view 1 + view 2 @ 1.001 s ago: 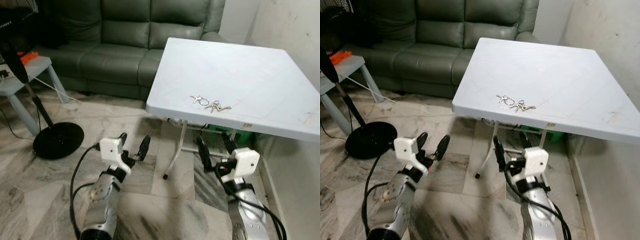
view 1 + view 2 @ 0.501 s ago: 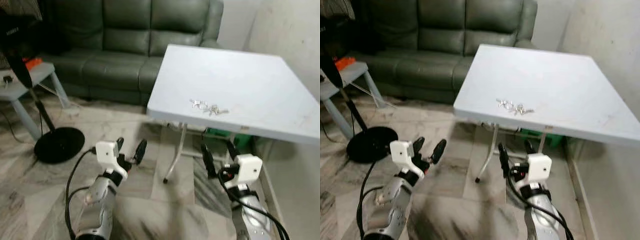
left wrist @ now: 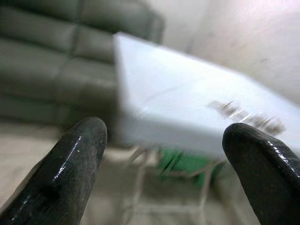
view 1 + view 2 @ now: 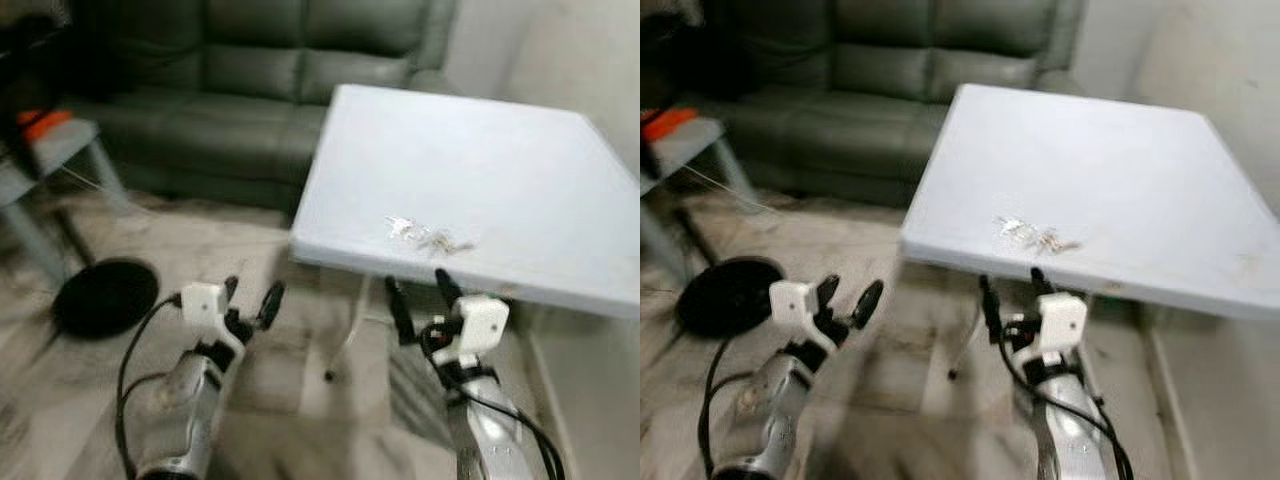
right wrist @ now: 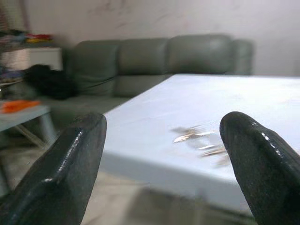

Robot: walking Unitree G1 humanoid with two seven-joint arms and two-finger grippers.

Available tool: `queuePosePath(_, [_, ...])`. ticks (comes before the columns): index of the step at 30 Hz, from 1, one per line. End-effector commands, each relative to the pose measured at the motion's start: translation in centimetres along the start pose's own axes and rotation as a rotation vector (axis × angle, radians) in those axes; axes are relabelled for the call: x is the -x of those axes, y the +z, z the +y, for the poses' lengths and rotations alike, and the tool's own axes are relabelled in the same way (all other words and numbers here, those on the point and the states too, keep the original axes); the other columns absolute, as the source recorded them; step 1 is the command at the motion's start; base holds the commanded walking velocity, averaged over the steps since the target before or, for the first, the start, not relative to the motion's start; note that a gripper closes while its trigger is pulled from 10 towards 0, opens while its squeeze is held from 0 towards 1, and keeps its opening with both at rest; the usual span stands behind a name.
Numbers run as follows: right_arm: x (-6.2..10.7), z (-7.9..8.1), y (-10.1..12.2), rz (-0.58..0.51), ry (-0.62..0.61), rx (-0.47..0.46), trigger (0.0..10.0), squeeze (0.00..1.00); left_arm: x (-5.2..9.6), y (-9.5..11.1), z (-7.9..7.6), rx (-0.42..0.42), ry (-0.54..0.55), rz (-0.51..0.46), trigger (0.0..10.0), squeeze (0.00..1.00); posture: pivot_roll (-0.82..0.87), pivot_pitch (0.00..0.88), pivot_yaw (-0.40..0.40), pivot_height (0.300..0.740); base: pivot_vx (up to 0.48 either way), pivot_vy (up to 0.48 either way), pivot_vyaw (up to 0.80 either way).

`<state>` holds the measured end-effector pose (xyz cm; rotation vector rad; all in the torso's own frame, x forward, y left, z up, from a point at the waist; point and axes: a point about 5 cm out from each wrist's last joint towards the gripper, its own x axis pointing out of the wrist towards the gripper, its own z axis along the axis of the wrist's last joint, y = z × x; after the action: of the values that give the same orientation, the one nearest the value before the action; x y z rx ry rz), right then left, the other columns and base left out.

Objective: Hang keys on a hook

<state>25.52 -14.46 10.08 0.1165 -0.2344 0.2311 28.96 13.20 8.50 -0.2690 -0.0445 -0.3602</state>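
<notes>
Keys (image 4: 428, 236) are seen lying loose on the white worktop (image 4: 500, 160), close to its near edge and somewhat toward the near left corner; the blur prevents the separate pieces from being told apart. Both arms are held in front of that near edge, the pincers above the level of the surface. The right pincer (image 4: 422, 297) is spread wide and empty, in front of the keys, and the left pincer (image 4: 250, 300) is likewise wide and empty, out over the marble floor (image 4: 300, 400) beyond the worktop's left edge. A green sofa (image 4: 250, 90) is seen behind, beyond the far left corner.

The step in hand is judged to be the approach to the pick-up. It is best done with the right pincer kept clear above the near edge while being brought forward, so that the edge is not struck, and then lowered over the ring with the fingers kept wide until the metal is bracketed. No hook is made out.
</notes>
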Motion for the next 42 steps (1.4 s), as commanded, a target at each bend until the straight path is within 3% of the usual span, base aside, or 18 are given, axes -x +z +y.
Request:
queuePosePath(1, [0.3, -0.9, 0.1, 0.006, -0.032, 0.011, 10.0, 0.0, -0.1, -0.6, -0.9, 0.021, -0.024, 0.022, 10.0, 0.0, -0.03, 0.0, -0.047, 0.74, 0.431, 0.0, 0.0])
queuePosePath(11, [0.4, -0.7, 0.1, 0.01, -0.031, 0.009, 10.0, 0.0, -0.1, -0.5, -1.1, 0.026, -0.021, 0.027, 10.0, 0.0, -0.03, 0.0, -0.047, 0.74, 0.413, 0.0, 0.0])
queuePosePath(31, [-0.3, -0.6, 0.3, 0.033, 0.025, 0.014, 10.0, 0.0, -0.5, -0.6, -1.5, 0.0, 0.003, 0.048, 10.0, 0.0, -0.02, 0.009, -0.053, 0.74, 0.0, 0.0, 0.0])
queuePosePath(32, [-0.3, -0.6, 0.4, 0.032, 0.029, 0.011, 10.0, 1.0, -0.5, -0.6, -1.6, -0.001, 0.001, 0.048, 10.0, 0.0, -0.02, 0.009, -0.054, 0.74, 0.0, 0.0, 0.0])
queuePosePath(42, [-0.2, -0.7, 0.4, 0.046, 0.055, 0.021, 10.0, 1.0, -0.5, -0.8, -1.9, 0.001, -0.009, 0.056, 10.0, 0.0, -0.02, 0.012, -0.058, 0.74, 0.0, 0.0, 0.0])
